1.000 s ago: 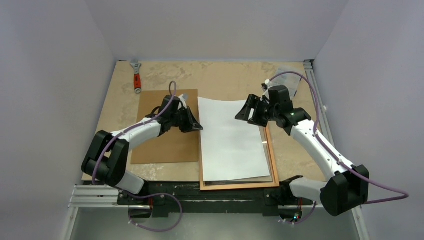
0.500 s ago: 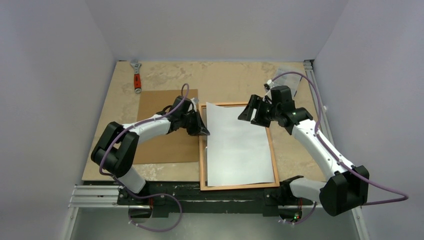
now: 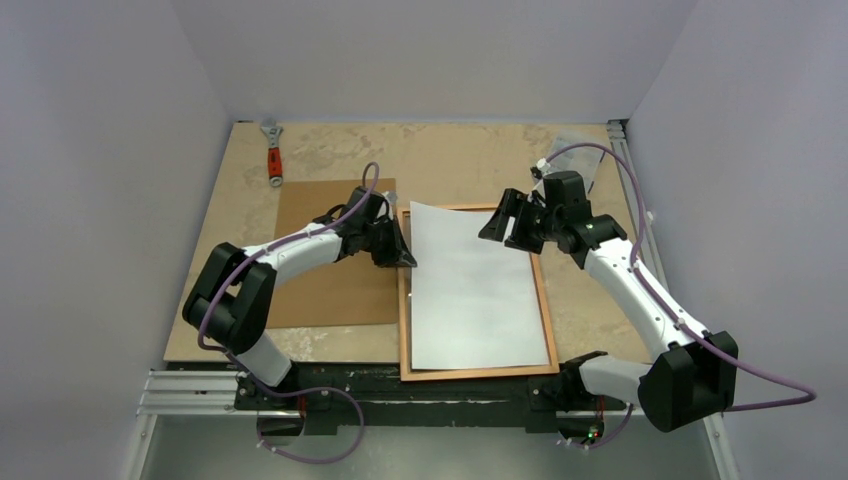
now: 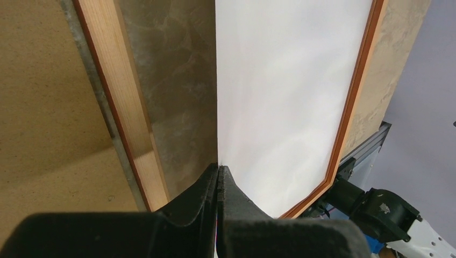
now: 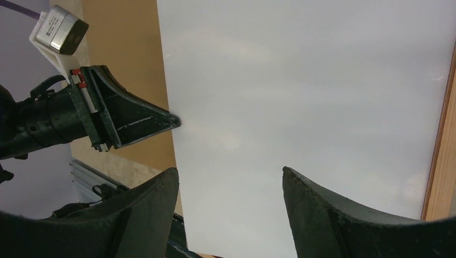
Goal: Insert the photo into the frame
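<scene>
Two grippers were seen over one picture frame (image 3: 478, 374), which was laid flat on the tan table (image 3: 450, 160) with one short rail at the near edge, between the arm bases. The photo (image 3: 475, 290) was found lying within the frame's opening, a plain pale face turned up and no printed image made out. Its right and near edges were set close along the frame's rails, while its far left corner was lapped over the far rail. A strip of bare table was left showing between the photo's left edge and the left rail.

The left gripper (image 3: 408, 262) was clamped on that left edge, just inside the left rail, towards the far end. In the left wrist view its jaws were pressed tight together, with the sheet's edge caught between the tips. Whether the edge was raised off the table could not be told.

The right gripper (image 3: 492, 225) was held above the photo's far right part with its jaws spread wide, and nothing was gripped between them. No contact with the sheet could be made out in the right wrist view.

A brown board (image 3: 320, 270) was laid flat beside the frame, under the left arm. An orange-handled wrench (image 3: 273, 158) was left near the far left corner, well apart from everything else.
</scene>
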`<action>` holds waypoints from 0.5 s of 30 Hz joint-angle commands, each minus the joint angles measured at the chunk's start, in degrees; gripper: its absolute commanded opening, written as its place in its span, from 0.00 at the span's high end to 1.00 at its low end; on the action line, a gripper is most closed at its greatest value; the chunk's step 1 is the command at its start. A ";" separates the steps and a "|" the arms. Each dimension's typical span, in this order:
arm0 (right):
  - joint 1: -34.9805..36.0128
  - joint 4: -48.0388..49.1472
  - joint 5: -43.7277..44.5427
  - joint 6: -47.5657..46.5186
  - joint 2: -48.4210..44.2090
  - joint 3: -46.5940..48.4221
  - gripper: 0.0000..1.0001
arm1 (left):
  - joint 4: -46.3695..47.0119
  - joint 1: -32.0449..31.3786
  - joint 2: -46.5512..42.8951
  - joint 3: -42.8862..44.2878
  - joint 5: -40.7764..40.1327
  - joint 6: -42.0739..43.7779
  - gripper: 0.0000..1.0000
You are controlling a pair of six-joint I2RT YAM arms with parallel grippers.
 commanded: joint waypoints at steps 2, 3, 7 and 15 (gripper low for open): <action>-0.29 0.54 0.13 -1.45 -0.02 1.19 0.31 | 0.31 -0.30 -1.23 1.12 -2.61 -0.80 1.00; -0.26 0.65 0.04 -1.45 0.04 1.17 0.31 | 0.47 -0.32 -1.33 1.16 -2.40 -1.10 1.00; -0.25 1.03 -0.34 -1.52 0.19 0.92 0.31 | 1.63 -0.93 -0.74 0.97 -1.94 -1.95 1.00; -0.25 1.31 -0.52 -2.31 -0.69 0.33 0.24 | 1.53 -2.87 0.74 1.71 -2.35 -2.26 1.00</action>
